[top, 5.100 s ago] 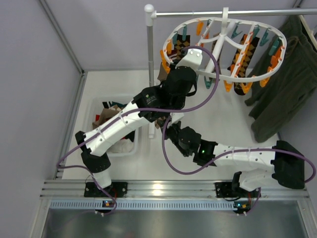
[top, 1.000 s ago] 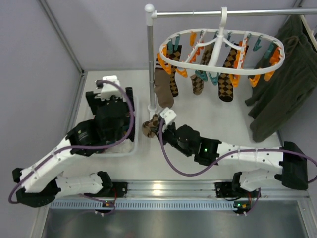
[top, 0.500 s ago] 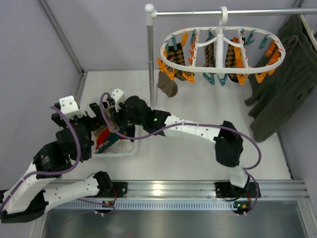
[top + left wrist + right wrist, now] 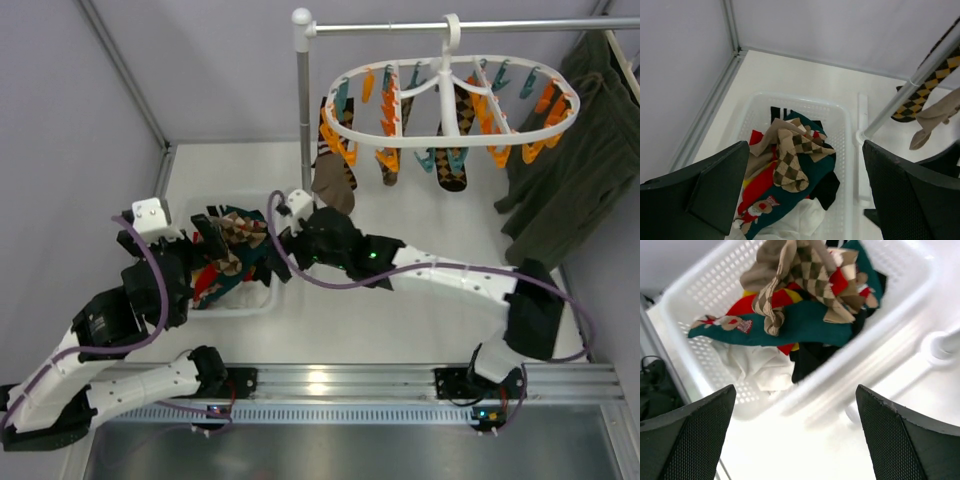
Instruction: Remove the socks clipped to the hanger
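1. Over the basket rim: right gripper is hovering with fingers spread as wide as they go, gripping nothing. Judgement: this is a drop-off pose, the basket serving as the bin for freed socks.
2. Loose socks, brown-and-tan argyle, are lying on top of the basket pile, over red, teal and white items. In the right wrist view they are sitting at 12 o'clock of the fingers, well apart from both, with no contact.
3. The left gripper is also hanging above the basket, its 2 fingers wide apart with nothing between them. In its own view the top argyle sock is showing between the fingers but below them, untouched. Judgement: this arm is waiting at the basket's 9 o'clock side in the top view, leaving the route to the hanger free.
4. The hanger is hanging by its hook from the rack bar, at 1 o'clock of the right gripper in the top view and well apart from it. Several clipped socks are dangling from its orange and teal clips. 1 tan sock is drooping at the hanger's 9 o'clock end, just beside the pole.
5. Judgement: the task is partly done. No clipped sock is lying near either gripper, so the next grab is calling for a reach up toward 1 o'clock.
6. A green garment is hanging at 3 o'clock of the hanger and is not part of the job.
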Robot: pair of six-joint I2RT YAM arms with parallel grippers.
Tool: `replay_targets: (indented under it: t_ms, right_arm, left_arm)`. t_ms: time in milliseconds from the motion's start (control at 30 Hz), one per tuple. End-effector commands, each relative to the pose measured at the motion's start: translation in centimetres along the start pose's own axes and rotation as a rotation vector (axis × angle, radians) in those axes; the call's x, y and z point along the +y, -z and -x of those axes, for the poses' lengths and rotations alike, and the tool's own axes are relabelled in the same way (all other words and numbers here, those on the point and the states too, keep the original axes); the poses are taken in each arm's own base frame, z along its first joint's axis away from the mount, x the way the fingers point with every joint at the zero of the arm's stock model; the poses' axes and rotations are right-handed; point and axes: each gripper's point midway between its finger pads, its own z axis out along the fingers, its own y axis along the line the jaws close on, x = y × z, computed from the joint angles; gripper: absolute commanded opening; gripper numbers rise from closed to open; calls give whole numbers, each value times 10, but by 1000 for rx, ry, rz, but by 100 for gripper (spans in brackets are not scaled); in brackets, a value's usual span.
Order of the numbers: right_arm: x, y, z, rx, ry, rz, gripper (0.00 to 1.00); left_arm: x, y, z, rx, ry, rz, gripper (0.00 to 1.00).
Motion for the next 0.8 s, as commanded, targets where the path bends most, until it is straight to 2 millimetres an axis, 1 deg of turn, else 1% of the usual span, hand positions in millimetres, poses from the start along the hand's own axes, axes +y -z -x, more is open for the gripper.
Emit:
replay_targets:
  t_ms: [0, 33, 67, 100, 133, 167, 200, 233, 267, 300, 333, 367, 400, 433, 467, 500, 533, 567, 600, 633, 667, 700, 767]
  right_arm:
    - [-7, 76, 67, -274, -50, -4, 99]
    - [-12, 85, 61, -273, -53, -26, 100]
    - [-17, 93, 56, -278, -59, -40, 99]
    - [-22, 111, 46, -286, -66, -49, 99]
    - [-29, 119, 40, -287, -71, -79, 100]
    - [-34, 128, 35, -289, -75, -99, 99]
    - [-39, 144, 29, -304, -84, -112, 99]
    - [-43, 153, 28, -322, -90, -124, 100]
    - [-50, 161, 15, -290, -92, -156, 99]
    - [-53, 178, 13, -315, -101, -163, 99]
    - [-57, 188, 11, -327, -106, -181, 100]
    - [-61, 196, 9, -334, -108, -193, 99]
    - [-65, 213, 5, -352, -119, -204, 99]
    - [-69, 221, 2, -357, -125, -223, 99]
    - [-71, 235, 0, -370, -131, -226, 100]
    - [-73, 242, -2, -375, -134, -227, 99]
    - [-72, 249, -2, -383, -138, -219, 99]
    - [-71, 259, -5, -392, -140, -207, 99]
    - [-67, 265, -5, -400, -138, -179, 99]
    - [-65, 270, -5, -408, -137, -165, 99]
    - [-63, 280, -4, -430, -132, -145, 99]
    - [-62, 284, -6, -431, -126, -135, 99]
    - [-57, 295, -6, -459, -113, -94, 99]
  left_arm:
    - [-33, 0, -8, 58, 20, -123, 99]
    - [-41, 0, -11, 73, 30, -152, 98]
    - [-59, 4, -18, 107, 39, -235, 99]
    - [-72, 5, -22, 120, 41, -285, 99]
    - [-86, 4, -30, 136, 33, -328, 98]
    - [-111, 7, -37, 150, 41, -426, 99]
    - [-123, 7, -44, 159, 37, -459, 99]
    - [-136, 8, -48, 167, 38, -501, 99]
    - [-157, 4, -55, 158, 35, -541, 99]
    - [-172, 7, -60, 169, 31, -605, 99]
    - [-184, 6, -63, 161, 30, -632, 99]
    - [-197, 0, -76, 165, -14, -649, 99]
    - [-212, -2, -76, 125, 9, -688, 99]
    - [-223, -3, -84, 120, -2, -722, 99]
    - [-233, -10, -97, 127, -27, -727, 98]
    - [-243, -15, -97, 102, 3, -746, 98]
    - [-246, -26, -101, 113, 18, -752, 98]
    - [-251, -38, -115, 136, 15, -742, 98]
    - [-258, -41, -119, 138, 38, -781, 98]
    - [-257, -52, -121, 130, 44, -770, 98]
    - [-250, -68, -126, 122, 33, -735, 98]
    - [-253, -76, -136, 115, 21, -731, 98]
    - [-256, -83, -147, 101, -32, -756, 98]
